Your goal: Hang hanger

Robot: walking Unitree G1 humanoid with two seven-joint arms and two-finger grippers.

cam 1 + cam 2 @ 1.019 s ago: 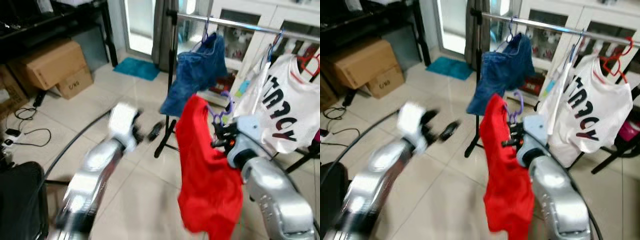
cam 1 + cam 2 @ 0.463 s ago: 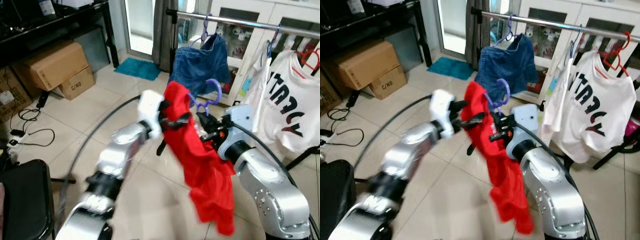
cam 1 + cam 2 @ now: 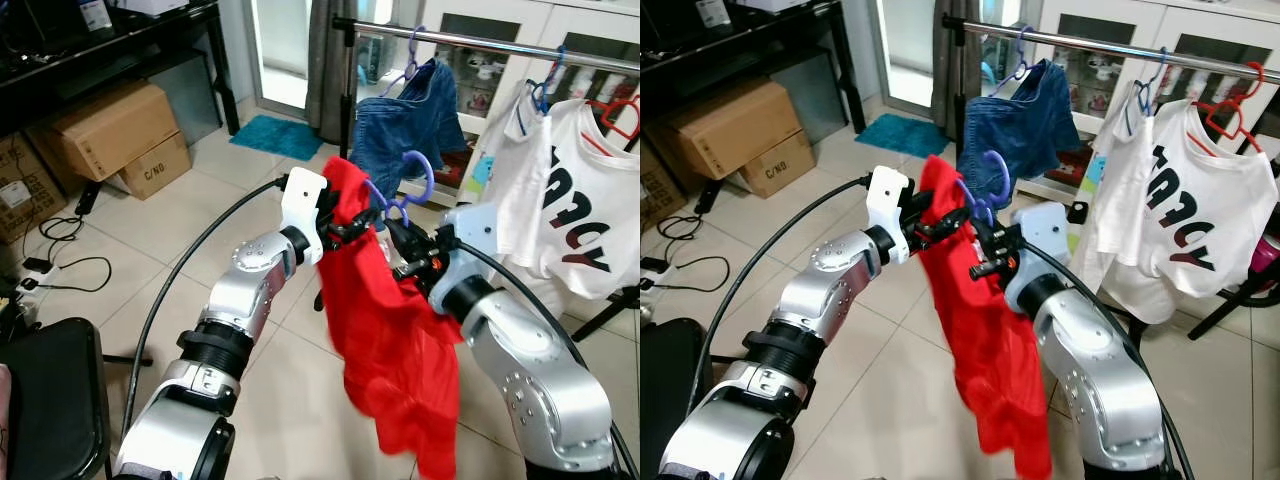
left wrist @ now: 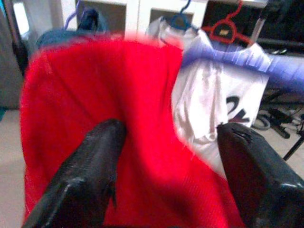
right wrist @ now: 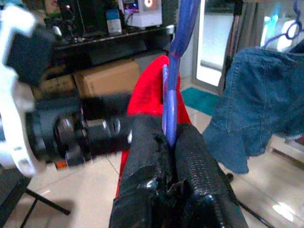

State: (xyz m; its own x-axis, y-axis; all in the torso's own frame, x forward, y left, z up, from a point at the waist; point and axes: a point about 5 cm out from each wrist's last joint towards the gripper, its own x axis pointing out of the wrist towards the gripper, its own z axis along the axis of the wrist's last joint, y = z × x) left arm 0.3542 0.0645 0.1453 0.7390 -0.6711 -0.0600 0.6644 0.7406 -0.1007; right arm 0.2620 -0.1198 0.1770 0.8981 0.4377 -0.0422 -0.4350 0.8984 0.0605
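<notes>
Both silver arms were raised in front of the chest, forearms angled inward so the wrists nearly met. The left gripper (image 3: 345, 222) reached across from the left, its two black fingers (image 4: 90, 166) spread wide apart (red cloth lay between them). The right gripper (image 5: 172, 142) pointed up and inward, its fingers pressed tight together on a thin purple hanger (image 5: 170, 102).

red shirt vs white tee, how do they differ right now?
The red shirt is plain and held in front of the rack; its purple hanger is pinched by the right pincer. The white tee has black lettering and hangs on the rail. Both are on hangers.
</notes>
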